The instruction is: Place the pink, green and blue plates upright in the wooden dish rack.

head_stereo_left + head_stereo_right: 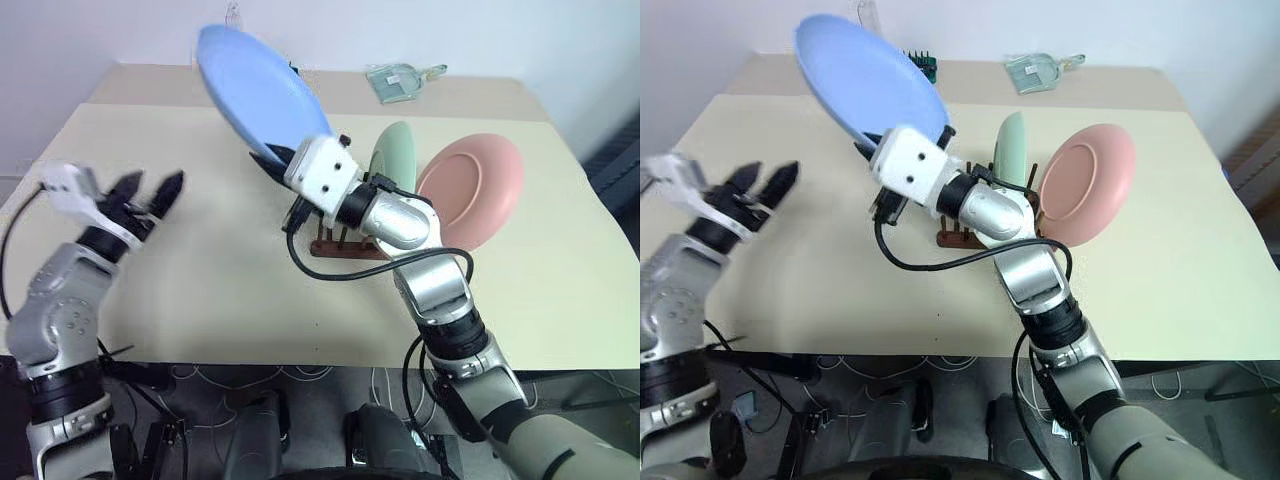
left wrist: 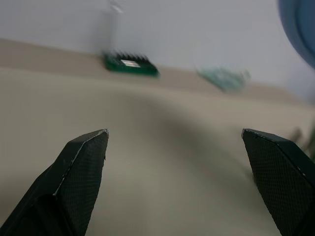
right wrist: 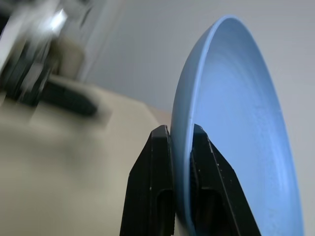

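Right hand [image 1: 285,160] nearest me, pinching the blue plate [image 1: 262,95] by its rim, raised above the wooden dish rack [image 1: 345,245]. Green plate [image 1: 393,155] and pink plate [image 1: 472,188] already stand there. Left hand [image 1: 148,190] spread, empty. Next I'd lower blue edge-first between free pegs.

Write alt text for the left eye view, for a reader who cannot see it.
The right hand holds the blue plate by its rim above a beige table. Behind its arm, the green plate and pink plate stand in the wooden dish rack; the left hand is open and empty.
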Motion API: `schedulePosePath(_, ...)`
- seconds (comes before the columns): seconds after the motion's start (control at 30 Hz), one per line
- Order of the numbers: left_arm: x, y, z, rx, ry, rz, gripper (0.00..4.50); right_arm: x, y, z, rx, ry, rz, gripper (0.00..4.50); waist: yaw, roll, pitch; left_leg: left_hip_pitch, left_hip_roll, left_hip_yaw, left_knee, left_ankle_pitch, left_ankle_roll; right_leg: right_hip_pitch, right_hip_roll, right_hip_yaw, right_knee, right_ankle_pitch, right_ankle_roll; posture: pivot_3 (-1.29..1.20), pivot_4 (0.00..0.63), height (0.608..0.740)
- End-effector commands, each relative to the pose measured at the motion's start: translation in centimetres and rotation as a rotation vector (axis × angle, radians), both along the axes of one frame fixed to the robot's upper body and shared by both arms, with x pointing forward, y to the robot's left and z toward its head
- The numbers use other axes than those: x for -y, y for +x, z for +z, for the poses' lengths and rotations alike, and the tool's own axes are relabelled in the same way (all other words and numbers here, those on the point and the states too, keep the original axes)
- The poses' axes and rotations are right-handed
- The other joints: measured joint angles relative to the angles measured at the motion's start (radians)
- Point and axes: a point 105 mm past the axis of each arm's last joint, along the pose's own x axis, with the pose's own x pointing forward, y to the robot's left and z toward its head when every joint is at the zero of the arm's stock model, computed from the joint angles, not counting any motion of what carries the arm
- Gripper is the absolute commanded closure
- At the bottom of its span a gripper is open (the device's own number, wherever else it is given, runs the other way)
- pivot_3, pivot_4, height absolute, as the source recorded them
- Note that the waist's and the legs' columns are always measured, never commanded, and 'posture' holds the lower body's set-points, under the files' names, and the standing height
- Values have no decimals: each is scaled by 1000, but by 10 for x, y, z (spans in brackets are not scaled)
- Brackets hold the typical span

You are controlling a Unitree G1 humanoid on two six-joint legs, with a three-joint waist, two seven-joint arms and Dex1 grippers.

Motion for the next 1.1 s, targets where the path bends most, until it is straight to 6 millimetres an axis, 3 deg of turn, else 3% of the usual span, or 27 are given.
schedulePosePath(0.03, 20, -5, 3, 59, 72, -75, 43, 9, -10, 18, -57, 138, 20, 4500, 0, 0, 0, 0, 0, 0, 0, 0, 0, 0, 0, 0, 0, 0, 0, 0, 150, 732)
schedulePosePath(0.17, 39, -6, -12, 43, 144, -145, 43, 15, -13, 17, -254, 316, 55, 4500, -1, 0, 0, 0, 0, 0, -2, 1, -1, -1, 0, 1, 0, 0, -1, 0, 150, 732)
schedulePosePath(0.37, 43, 0, -14, 47, 145, -165, 43, 26, -9, 16, -415, 487, 43, 4500, -2, 1, 0, 0, 0, 0, -3, 1, -1, -2, 0, 1, 0, 0, -1, 0, 150, 732)
schedulePosePath(0.7, 46, 3, -15, 51, 151, -177, 43, 39, -1, 7, -495, 542, -57, 4500, -2, 1, 0, 0, 0, 1, -4, 1, -1, -3, 0, 1, 0, 0, -1, 0, 150, 732)
schedulePosePath(1.1, 54, 4, -21, 61, 198, -203, 43, 41, 1, -7, -607, 550, -101, 4500, -2, 1, 0, 0, 0, 1, -4, 1, -1, -3, -1, 1, 0, 0, -1, 0, 150, 732)
